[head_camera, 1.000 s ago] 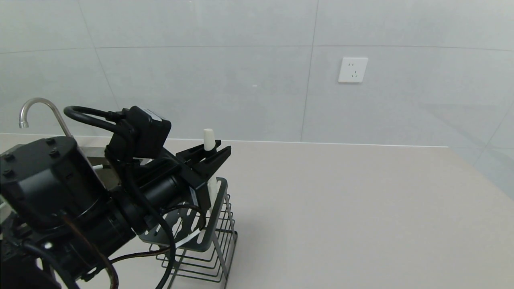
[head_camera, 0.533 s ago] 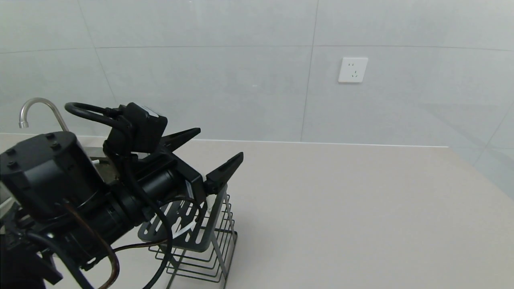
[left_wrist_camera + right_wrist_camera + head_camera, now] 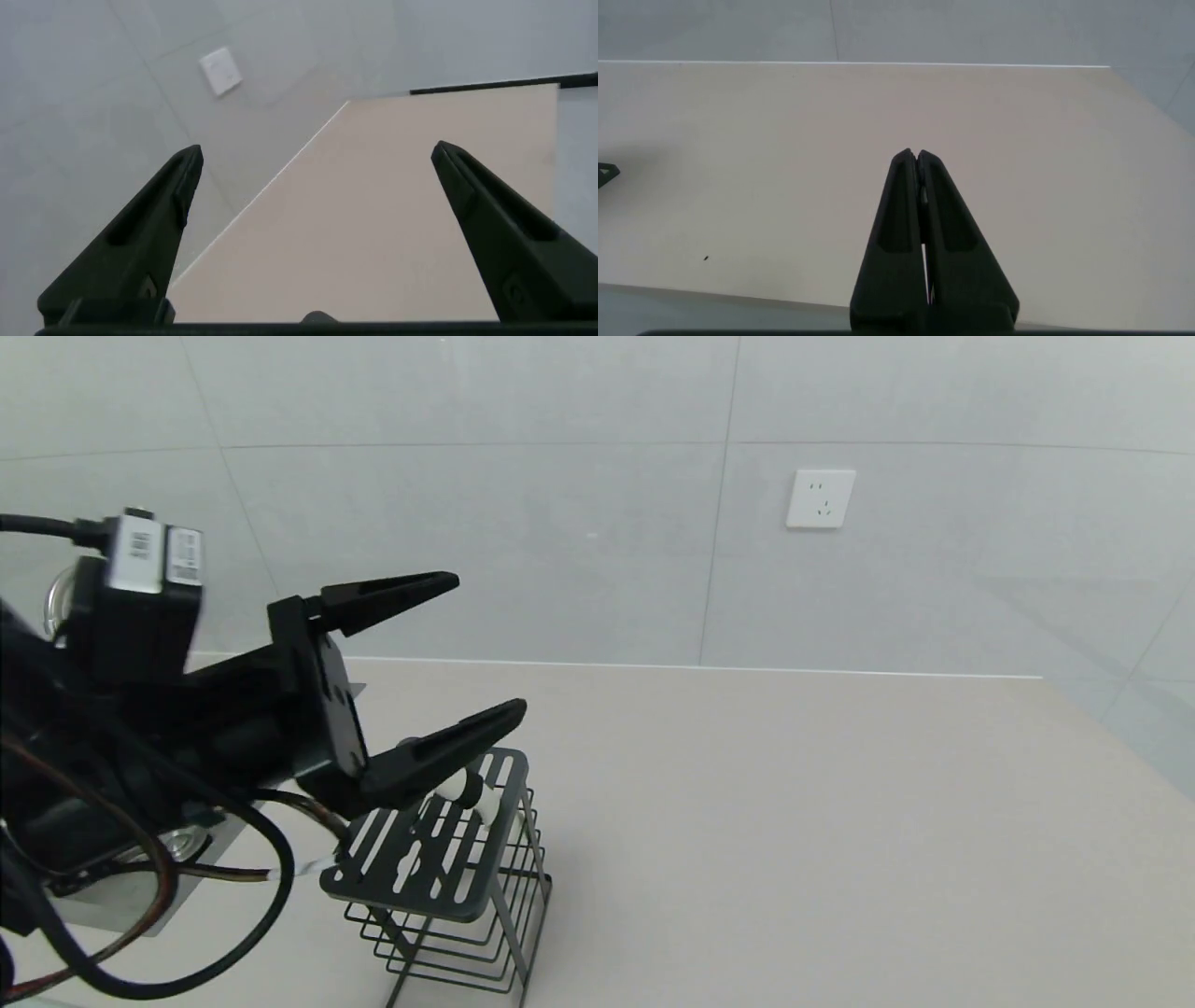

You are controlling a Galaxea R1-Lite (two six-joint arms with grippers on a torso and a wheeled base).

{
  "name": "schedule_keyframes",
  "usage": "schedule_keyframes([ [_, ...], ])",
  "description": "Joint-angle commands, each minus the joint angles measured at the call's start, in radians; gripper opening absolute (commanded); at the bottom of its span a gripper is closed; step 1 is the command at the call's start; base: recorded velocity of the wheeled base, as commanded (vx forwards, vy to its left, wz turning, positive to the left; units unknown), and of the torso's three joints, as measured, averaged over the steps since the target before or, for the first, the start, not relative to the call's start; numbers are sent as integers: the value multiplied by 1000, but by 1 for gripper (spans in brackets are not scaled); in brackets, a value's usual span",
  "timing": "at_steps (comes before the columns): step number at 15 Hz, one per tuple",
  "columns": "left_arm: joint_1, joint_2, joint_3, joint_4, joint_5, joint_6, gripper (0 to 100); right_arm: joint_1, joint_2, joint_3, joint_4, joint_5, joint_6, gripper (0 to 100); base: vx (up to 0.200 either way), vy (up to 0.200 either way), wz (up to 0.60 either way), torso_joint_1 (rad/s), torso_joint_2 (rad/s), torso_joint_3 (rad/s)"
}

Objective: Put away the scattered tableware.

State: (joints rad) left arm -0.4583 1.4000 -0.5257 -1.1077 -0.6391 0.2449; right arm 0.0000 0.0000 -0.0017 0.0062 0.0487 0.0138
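Left pincer (image 3: 490, 644) spread wide, holding nothing, over dark slotted wire cutlery rack (image 3: 431, 896) on beige tabletop (image 3: 840, 821); right pincer (image 3: 918, 157) closed, empty.

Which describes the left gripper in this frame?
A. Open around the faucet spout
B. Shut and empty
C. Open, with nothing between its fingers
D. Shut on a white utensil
C: the left gripper has its fingers spread wide apart with only wall and counter showing between them, and it sits just above the slotted rack.
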Motion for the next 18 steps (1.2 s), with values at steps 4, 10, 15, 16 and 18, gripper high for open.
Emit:
schedule_keyframes([
  [4,297,-527,121,26,-19,-234,100,0,2,0,0,0,-2,0,0,0,0,0,0,0],
  [10,458,-1293,334,651,35,-237,100,0,2,0,0,0,-2,0,0,0,0,0,0,0],
  [15,457,-1400,526,795,164,-207,100,0,2,0,0,0,-2,0,0,0,0,0,0,0],
  [16,457,-1400,526,931,343,-176,100,0,2,0,0,2,-2,0,0,0,0,0,0,0],
  [18,457,-1400,523,1072,431,-141,100,0,2,0,0,2,0,0,0,0,0,0,0,0],
])
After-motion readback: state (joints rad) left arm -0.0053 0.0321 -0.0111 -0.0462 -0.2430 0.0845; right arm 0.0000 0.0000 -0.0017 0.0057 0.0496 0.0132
